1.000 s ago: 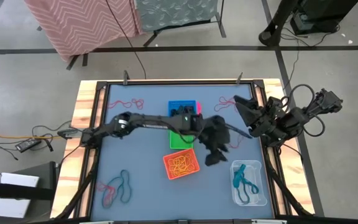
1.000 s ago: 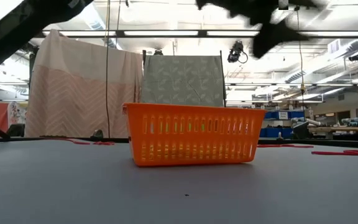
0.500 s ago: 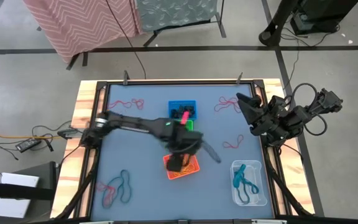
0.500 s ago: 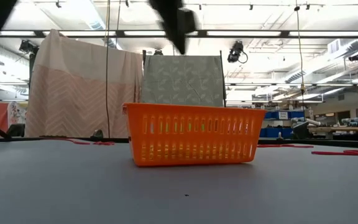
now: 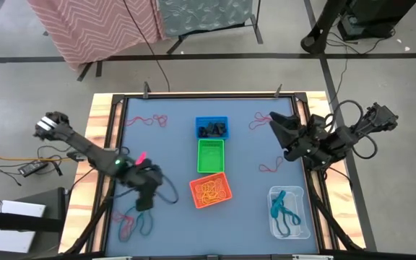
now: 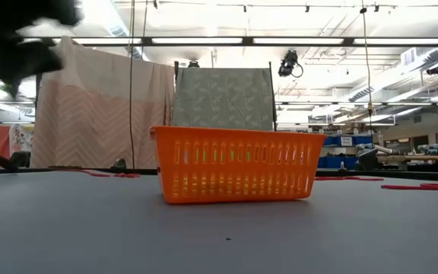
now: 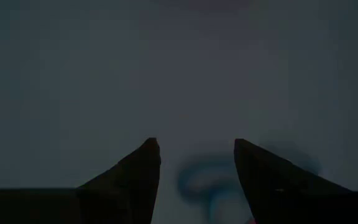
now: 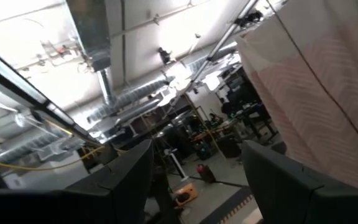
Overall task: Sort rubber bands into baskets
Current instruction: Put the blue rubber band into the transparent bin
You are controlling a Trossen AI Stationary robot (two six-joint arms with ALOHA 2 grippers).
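Note:
My left gripper (image 5: 145,202) is open and empty over the near left of the table. It hangs just above a teal rubber band (image 7: 205,180) that lies flat with red ones (image 5: 127,222). The blue basket (image 5: 211,128) holds black bands. The green basket (image 5: 210,155) stands behind the orange basket (image 5: 211,191), which holds yellow-orange bands. The clear tub (image 5: 289,211) holds teal bands. My right gripper (image 5: 280,133) is open and empty at the table's right edge, tipped upward (image 8: 194,155).
More red bands lie at the far left (image 5: 152,119), the far right (image 5: 264,119) and the right (image 5: 269,167). The orange basket (image 6: 234,173) fills the middle of the low view. The table has a raised black frame (image 5: 96,130).
My left gripper has swung from right of the orange basket, over that basket, toward the table's left and near edges. It now hangs over the teal and red bands at the near left. The baskets and bands have stayed in place.

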